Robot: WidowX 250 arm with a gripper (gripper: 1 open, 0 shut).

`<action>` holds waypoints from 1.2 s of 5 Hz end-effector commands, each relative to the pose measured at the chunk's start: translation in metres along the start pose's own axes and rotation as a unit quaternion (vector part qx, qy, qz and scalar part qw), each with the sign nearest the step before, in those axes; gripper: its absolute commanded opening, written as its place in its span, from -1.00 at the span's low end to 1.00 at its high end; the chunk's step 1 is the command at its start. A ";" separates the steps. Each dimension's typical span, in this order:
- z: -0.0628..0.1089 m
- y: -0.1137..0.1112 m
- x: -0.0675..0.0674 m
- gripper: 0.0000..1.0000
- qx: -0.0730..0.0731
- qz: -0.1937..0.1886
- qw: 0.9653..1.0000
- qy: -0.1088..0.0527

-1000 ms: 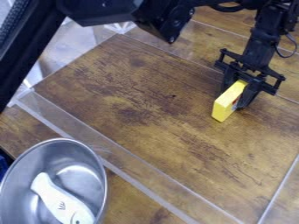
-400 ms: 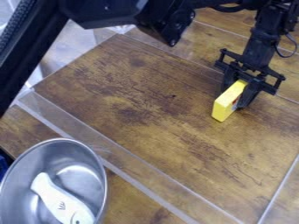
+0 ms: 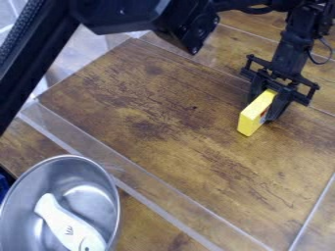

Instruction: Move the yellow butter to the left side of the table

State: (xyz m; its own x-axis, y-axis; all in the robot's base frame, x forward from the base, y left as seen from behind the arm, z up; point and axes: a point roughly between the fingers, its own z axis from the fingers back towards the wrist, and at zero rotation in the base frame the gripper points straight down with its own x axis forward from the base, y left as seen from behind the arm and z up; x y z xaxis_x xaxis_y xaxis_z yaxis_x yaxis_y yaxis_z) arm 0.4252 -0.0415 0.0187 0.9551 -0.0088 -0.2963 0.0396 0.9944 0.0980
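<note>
The yellow butter (image 3: 256, 116) is a small yellow block at the right side of the wooden table (image 3: 157, 108). It stands tilted, its lower end on the wood and its upper end between the black fingers of my gripper (image 3: 273, 97). The gripper comes down from above, pointing steeply downward, and is shut on the butter's top end. The arm rises out of the frame at the upper right.
A metal bowl (image 3: 59, 207) with a white utensil (image 3: 59, 224) inside sits at the lower left, off the wooden board. Dark equipment (image 3: 144, 20) hangs over the upper left. A clear border strip runs along the table's near edge.
</note>
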 end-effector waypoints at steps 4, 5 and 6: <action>0.002 0.023 -0.006 -1.00 -0.014 0.005 1.000 -0.001; 0.006 0.024 -0.009 -1.00 -0.018 0.000 1.000 -0.005; 0.009 0.025 -0.011 -1.00 -0.022 -0.003 1.000 -0.008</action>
State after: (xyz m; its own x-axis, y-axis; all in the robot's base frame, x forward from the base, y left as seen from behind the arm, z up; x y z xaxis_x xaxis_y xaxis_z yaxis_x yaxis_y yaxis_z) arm 0.4151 -0.0304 0.0201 0.9485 -0.0397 -0.3143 0.0610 0.9964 0.0581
